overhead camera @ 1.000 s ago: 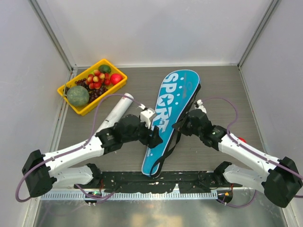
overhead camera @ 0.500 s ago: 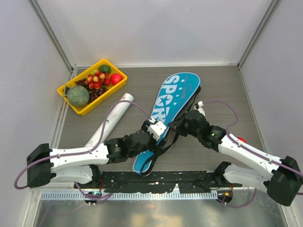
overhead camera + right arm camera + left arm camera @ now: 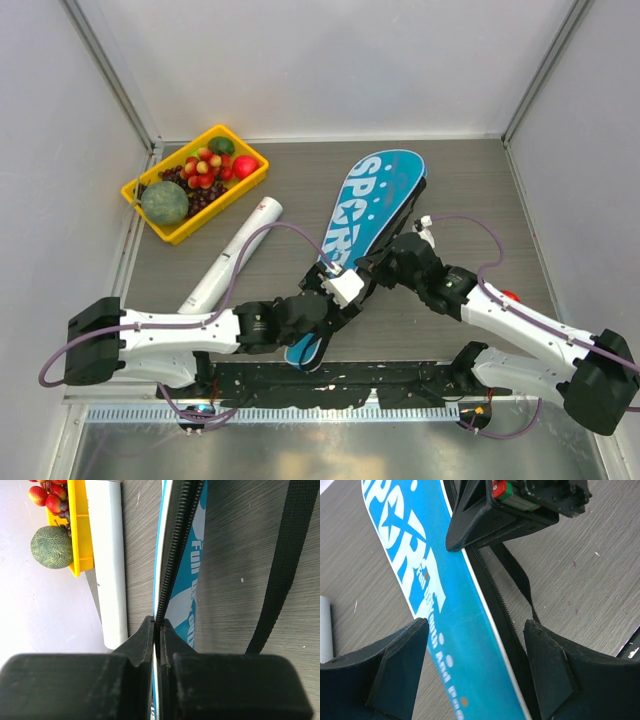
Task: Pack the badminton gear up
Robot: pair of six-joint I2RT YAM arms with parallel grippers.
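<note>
The blue "SPORT" racket bag (image 3: 365, 205) lies slanted on the table, its narrow end towards me. My left gripper (image 3: 348, 288) is open low over the bag's narrow part; in the left wrist view its gripper (image 3: 477, 647) straddles the blue cover (image 3: 445, 630) and the black zipper edge without closing on them. My right gripper (image 3: 373, 268) is shut on the bag's zipper edge (image 3: 172, 545), pinched between the fingers (image 3: 145, 635). The long white tube (image 3: 230, 257) lies left of the bag. Rackets and shuttlecocks are not in view.
A yellow tray of fruit (image 3: 158, 215) stands at the back left, beside the tube. A red apple (image 3: 512, 296) peeks out behind my right forearm. The bag's black strap (image 3: 280, 565) trails on the table to the right of the bag.
My left gripper has turned, staying above the bag's narrow part. The bag's near end has shifted and the tube has stayed where it was. My right gripper keeps its grip.
</note>
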